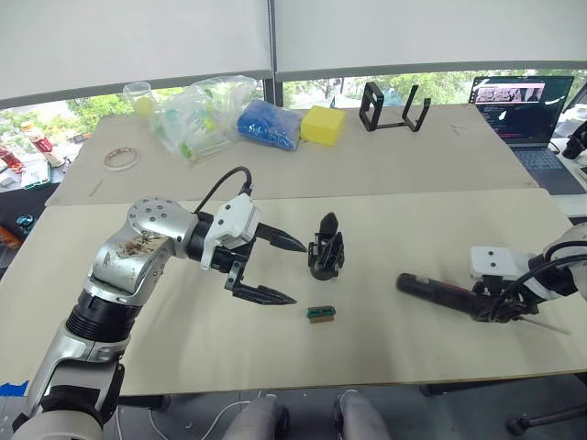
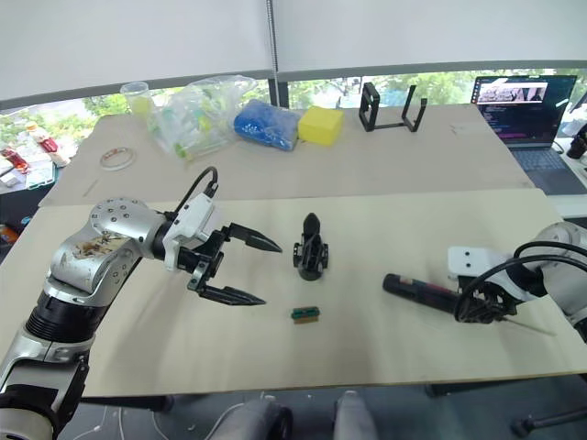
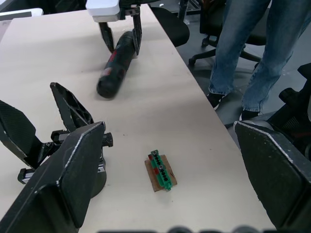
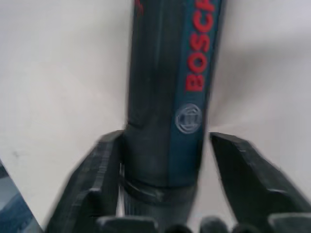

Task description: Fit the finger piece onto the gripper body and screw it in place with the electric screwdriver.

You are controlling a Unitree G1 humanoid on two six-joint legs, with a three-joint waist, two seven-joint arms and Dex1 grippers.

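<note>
Head view: gripper body (image 1: pixel 326 249) upright mid-table (image 1: pixel 413 183). Left gripper (image 1: pixel 275 269) hovers just left of it, fingers wide, empty. Screwdriver (image 1: pixel 438 292) lies well right of the body, right gripper (image 1: pixel 500 307) at its far end.

Left wrist: green block (image 3: pixel 161 171) beside the body; a person's legs (image 3: pixel 245 48) stand past the table edge.

Right wrist: fingers (image 4: pixel 92 179) straddle the screwdriver barrel, a gap on one side; grip unclear.

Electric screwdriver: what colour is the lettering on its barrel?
Red on the electric screwdriver, clearest in the right wrist view.
</note>
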